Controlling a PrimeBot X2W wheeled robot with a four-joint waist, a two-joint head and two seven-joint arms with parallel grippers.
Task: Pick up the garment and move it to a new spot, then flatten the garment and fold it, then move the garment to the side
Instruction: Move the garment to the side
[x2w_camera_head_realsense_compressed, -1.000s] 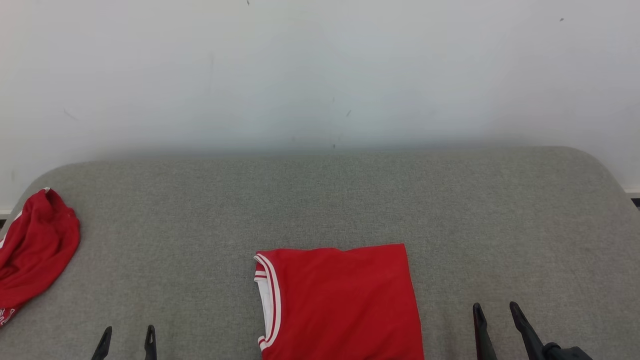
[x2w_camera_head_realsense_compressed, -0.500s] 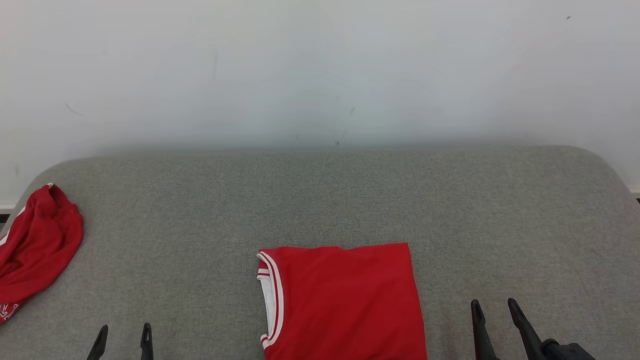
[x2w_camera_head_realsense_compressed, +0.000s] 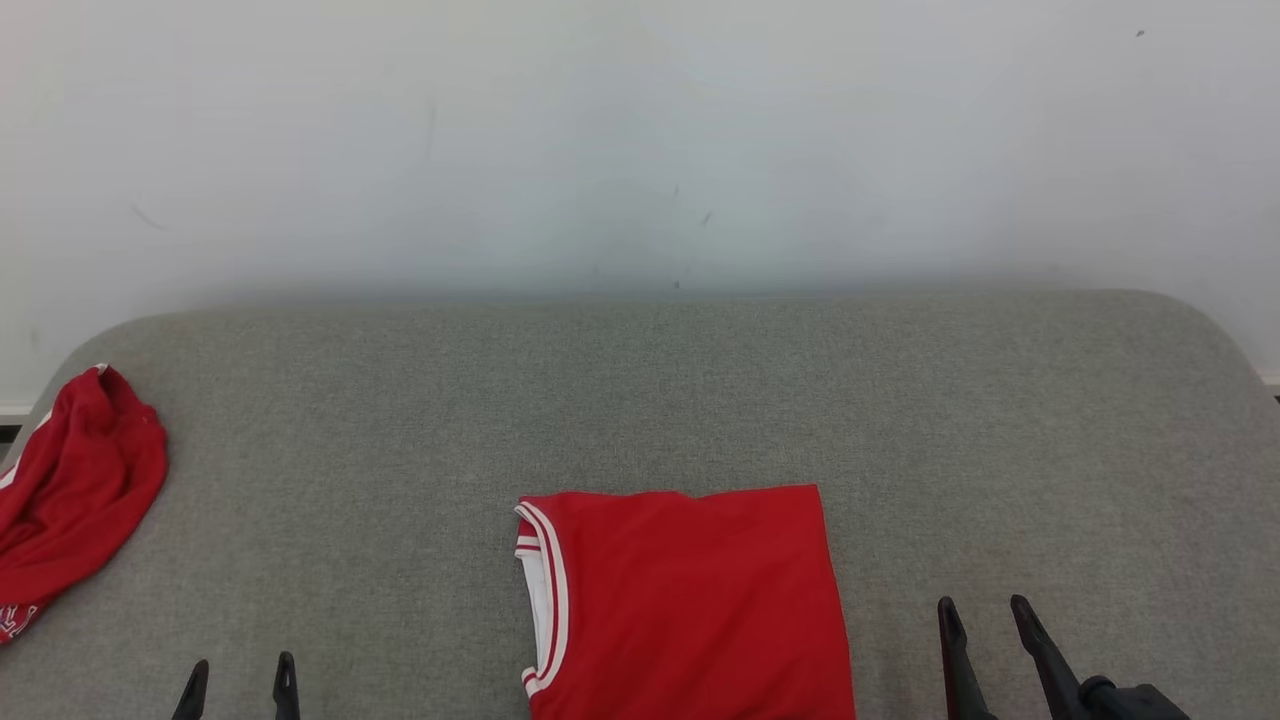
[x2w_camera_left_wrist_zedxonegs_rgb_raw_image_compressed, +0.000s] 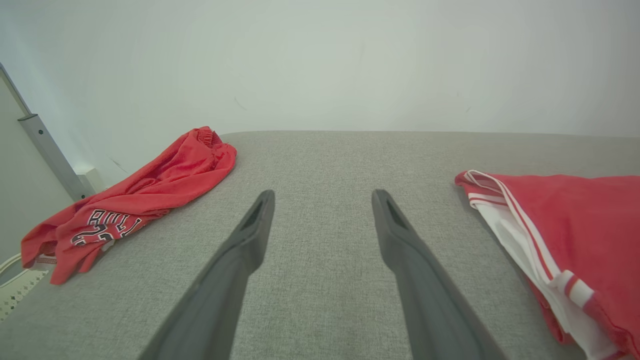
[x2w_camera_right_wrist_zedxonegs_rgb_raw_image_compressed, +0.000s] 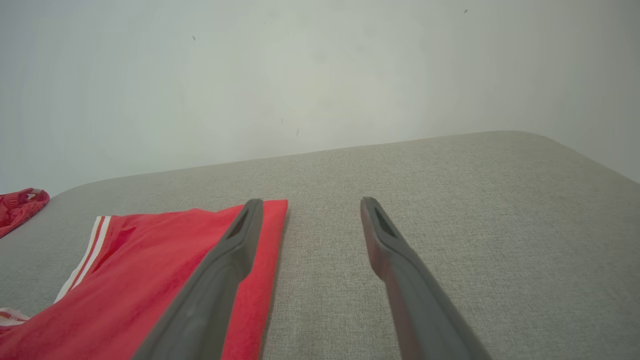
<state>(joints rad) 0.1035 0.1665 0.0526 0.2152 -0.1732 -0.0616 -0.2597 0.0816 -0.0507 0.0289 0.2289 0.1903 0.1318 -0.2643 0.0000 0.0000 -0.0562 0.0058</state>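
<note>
Head view: the folded red jersey (x2w_camera_head_realsense_compressed: 685, 600) lies flat at the near middle of the grey padded surface (x2w_camera_head_realsense_compressed: 640, 400). The left gripper (x2w_camera_head_realsense_compressed: 243, 662) and right gripper (x2w_camera_head_realsense_compressed: 982, 602) flank it, both spread and empty. Left wrist view: its fingers point level over the padding, with the crumpled red garment (x2w_camera_left_wrist_zedxonegs_rgb_raw_image_compressed: 150, 185) far left. Right wrist view: the jersey lies just beside its fingers

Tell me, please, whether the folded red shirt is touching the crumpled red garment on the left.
Apart. The head view shows a broad stretch of grey cushion between the folded shirt and the crumpled garment; the left wrist view shows the same gap.
</note>
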